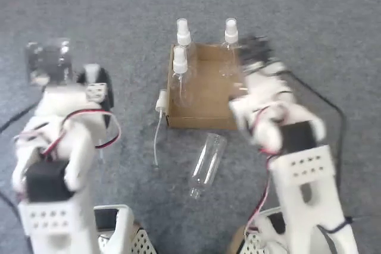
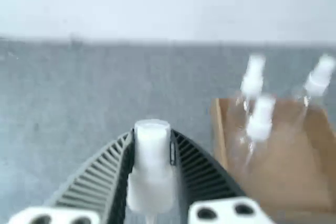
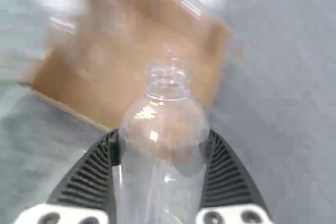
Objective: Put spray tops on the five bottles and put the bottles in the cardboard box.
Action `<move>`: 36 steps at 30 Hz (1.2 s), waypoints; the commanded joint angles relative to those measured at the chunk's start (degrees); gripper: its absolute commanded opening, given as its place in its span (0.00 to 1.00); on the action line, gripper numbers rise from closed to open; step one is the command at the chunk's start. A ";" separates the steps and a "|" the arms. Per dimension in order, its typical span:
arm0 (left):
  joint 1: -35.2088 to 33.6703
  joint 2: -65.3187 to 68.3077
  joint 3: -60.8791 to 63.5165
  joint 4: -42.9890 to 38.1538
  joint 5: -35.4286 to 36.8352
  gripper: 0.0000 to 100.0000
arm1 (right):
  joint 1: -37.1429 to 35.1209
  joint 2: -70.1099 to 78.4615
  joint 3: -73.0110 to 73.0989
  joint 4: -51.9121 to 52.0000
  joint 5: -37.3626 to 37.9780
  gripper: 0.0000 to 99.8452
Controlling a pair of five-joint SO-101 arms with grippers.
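Observation:
My left gripper (image 2: 152, 136) is shut on a white spray top (image 2: 151, 166), held upright over the grey cloth to the left of the cardboard box (image 2: 304, 192). In the high view that gripper (image 1: 95, 86) sits well left of the box (image 1: 208, 96). Three capped bottles stand in the box: two at its far edge (image 1: 183, 34) (image 1: 231, 31) and one near its left wall (image 1: 180, 66). My right gripper (image 3: 163, 141) is shut on a clear uncapped bottle (image 3: 164, 124), neck up, at the box's (image 3: 94, 77) right side. A second uncapped bottle (image 1: 207, 159) lies on the cloth in front of the box.
A loose spray top with its long tube (image 1: 159, 111) lies against the box's left wall. My left arm's wrist is at the far left. Grey cloth (image 1: 131, 22) covers the table, with open room between the arms.

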 commanded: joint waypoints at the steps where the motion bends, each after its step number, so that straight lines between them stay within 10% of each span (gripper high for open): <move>1: -3.52 -2.55 -8.84 0.53 -1.14 0.01 | -14.29 -2.86 0.79 -6.81 -3.16 0.01; 19: -4.31 -2.46 -23.34 -4.31 18.29 0.01 | -32.84 -4.09 19.25 -26.68 -2.64 0.01; 36: 6.77 -2.37 -10.86 -13.27 18.90 0.01 | -35.47 -24.22 40.44 -46.46 -3.25 0.01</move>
